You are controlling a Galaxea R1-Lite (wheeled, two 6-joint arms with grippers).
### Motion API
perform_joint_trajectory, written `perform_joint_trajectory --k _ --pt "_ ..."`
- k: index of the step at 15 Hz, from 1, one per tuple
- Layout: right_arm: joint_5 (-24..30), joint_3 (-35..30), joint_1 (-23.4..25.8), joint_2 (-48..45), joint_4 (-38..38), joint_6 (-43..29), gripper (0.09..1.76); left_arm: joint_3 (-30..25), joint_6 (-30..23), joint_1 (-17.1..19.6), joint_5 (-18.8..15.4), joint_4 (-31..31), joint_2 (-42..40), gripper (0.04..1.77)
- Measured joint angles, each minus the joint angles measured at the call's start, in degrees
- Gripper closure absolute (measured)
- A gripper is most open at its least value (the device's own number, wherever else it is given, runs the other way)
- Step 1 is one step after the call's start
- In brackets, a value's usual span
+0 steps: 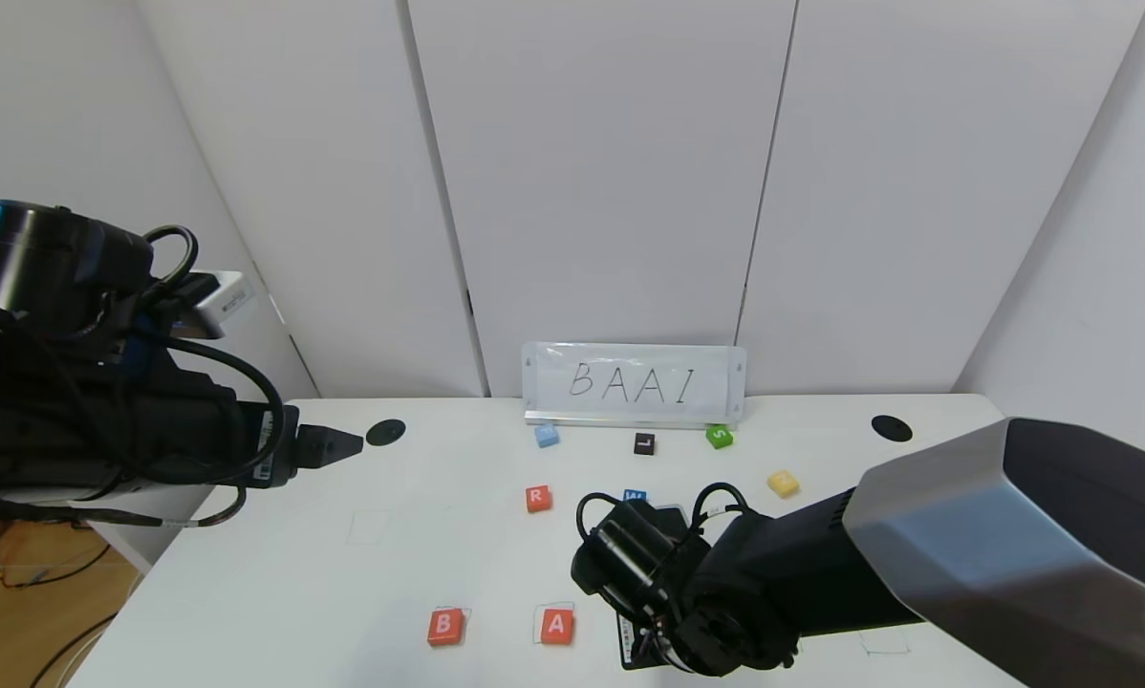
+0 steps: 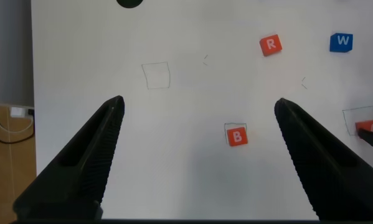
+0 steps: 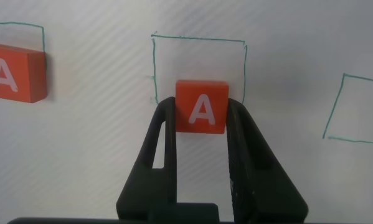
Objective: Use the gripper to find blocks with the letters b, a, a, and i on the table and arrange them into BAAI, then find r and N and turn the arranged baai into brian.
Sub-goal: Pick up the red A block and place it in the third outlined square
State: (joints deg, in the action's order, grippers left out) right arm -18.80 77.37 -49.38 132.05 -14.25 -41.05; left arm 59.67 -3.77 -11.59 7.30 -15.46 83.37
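Over a green-outlined square on the white table (image 3: 99,162), right gripper (image 3: 202,118) is clamped on an orange-red A block (image 3: 202,107). Beside it, another A block (image 3: 12,73) lies in the neighbouring square, the B block (image 1: 445,626) further left; R (image 1: 537,498) sits further back. Left gripper (image 2: 198,112) hovers above the table's left side, jaws wide, holding nothing.
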Motion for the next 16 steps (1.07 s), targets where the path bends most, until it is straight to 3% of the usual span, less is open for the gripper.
perform_joint_trajectory --k 12,16 --pt "0.6 1.4 0.8 1.0 0.0 -0.1 1.32 -0.2 0.0 -0.8 0.7 0.0 -0.1 0.09" --pt "0.5 1.3 0.7 0.8 0.0 -0.1 0.9 -0.2 0.0 -0.8 0.7 0.0 -0.1 0.09"
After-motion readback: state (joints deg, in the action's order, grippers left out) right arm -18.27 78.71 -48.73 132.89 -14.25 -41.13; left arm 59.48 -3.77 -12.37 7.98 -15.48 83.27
